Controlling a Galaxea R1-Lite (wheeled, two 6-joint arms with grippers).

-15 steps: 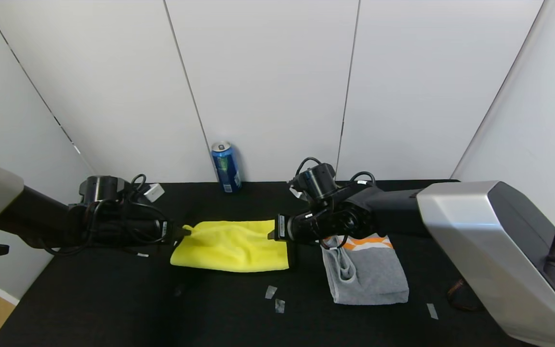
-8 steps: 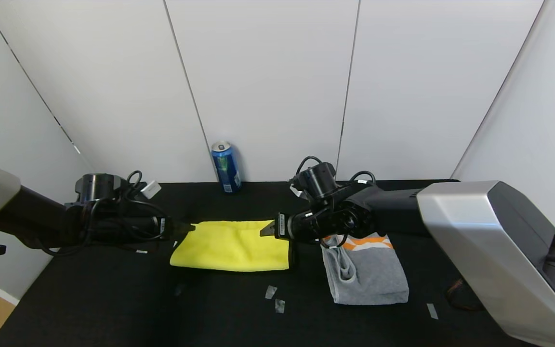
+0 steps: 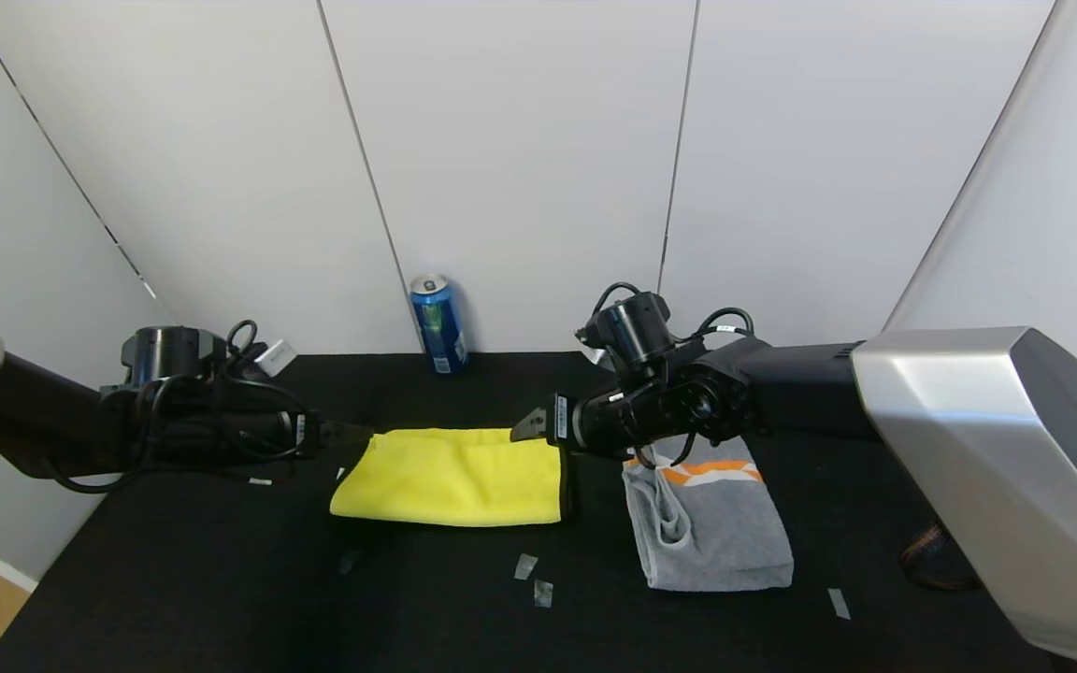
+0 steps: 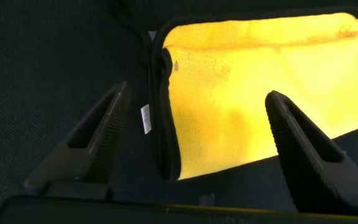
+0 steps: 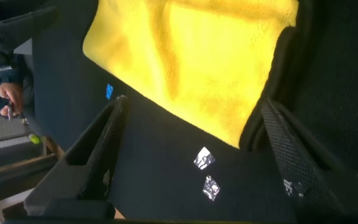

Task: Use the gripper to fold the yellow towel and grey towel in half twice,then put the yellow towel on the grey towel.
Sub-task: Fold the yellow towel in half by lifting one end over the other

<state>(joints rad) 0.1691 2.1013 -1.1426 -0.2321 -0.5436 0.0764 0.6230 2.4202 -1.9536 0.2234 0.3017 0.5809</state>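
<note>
- Two grippers hang by the yellow towel (image 3: 454, 475), one at each far corner, and both have their fingers spread wide with nothing in them.
- The left gripper (image 3: 356, 433) is just off the yellow towel's far left corner, a bit above the black table (image 3: 221, 579).
- In the left wrist view, its two dark fingers (image 4: 98, 140) stand apart, with the yellow towel (image 4: 247, 106) and its black trim showing between them.
- The right gripper (image 3: 527, 428) is at the yellow towel's far right corner, just over the edge.
- In the right wrist view, its fingers (image 5: 95, 155) are apart too, and the yellow towel (image 5: 197, 56) lies flat under them.
- The yellow towel lies folded and flat on the table, as a wide shape.
- The grey towel (image 3: 716, 533) lies just to the right of the yellow towel, folded up, not touching it. Its orange marks are at its far end, next to the right arm.
- A blue can (image 3: 438, 323) stands upright behind the yellow towel, by the white wall.
- Some little bits of tape (image 3: 526, 565) lie on the table in front of the yellow towel.
</note>
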